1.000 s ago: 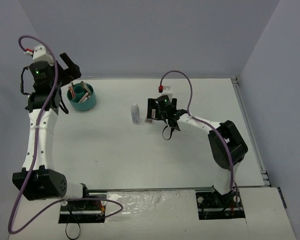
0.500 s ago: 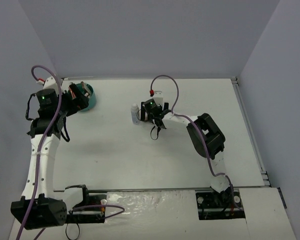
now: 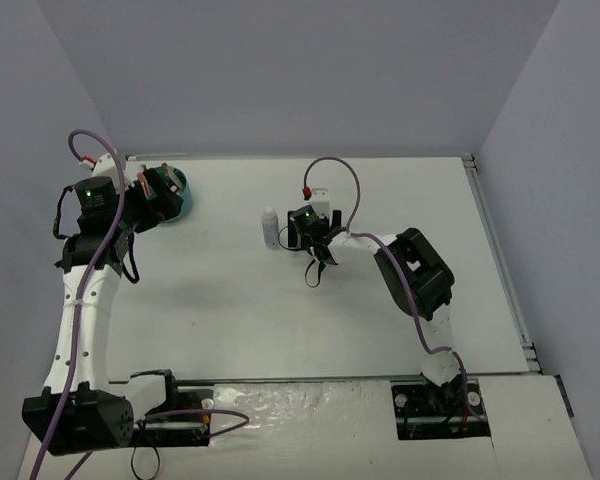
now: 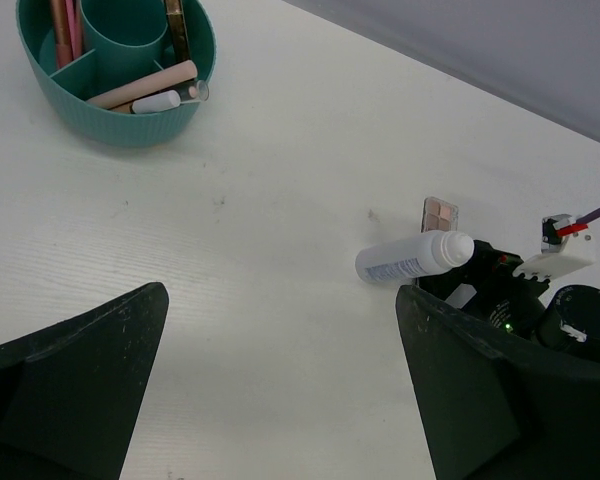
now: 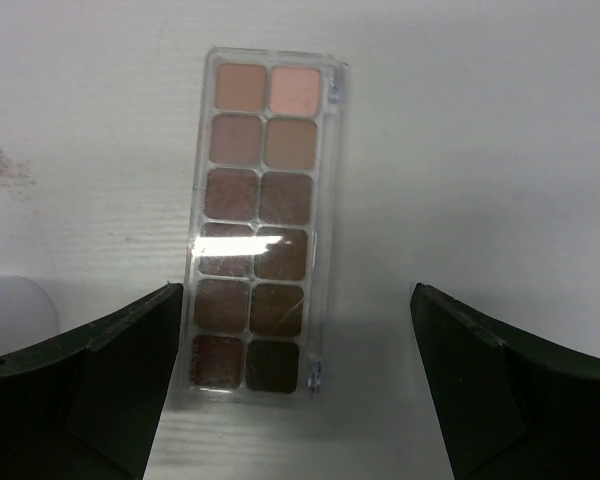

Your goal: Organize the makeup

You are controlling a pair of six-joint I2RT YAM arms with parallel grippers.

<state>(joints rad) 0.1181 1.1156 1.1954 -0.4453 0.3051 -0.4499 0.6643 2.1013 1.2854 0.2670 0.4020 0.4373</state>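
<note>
Palette [image 5: 263, 225] flat on table [image 5: 480, 150], right gripper [image 5: 295, 345] pointed down over it, spread wide, left gripper [image 4: 280, 335] released

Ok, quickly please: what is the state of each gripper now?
Left gripper: open, holding nothing.
Right gripper: open, one finger on each side of the palette, not gripping it.

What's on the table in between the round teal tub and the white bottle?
Nothing. In the left wrist view, only bare white table with a few faint smudges lies between the teal tub and the white bottle.
</note>
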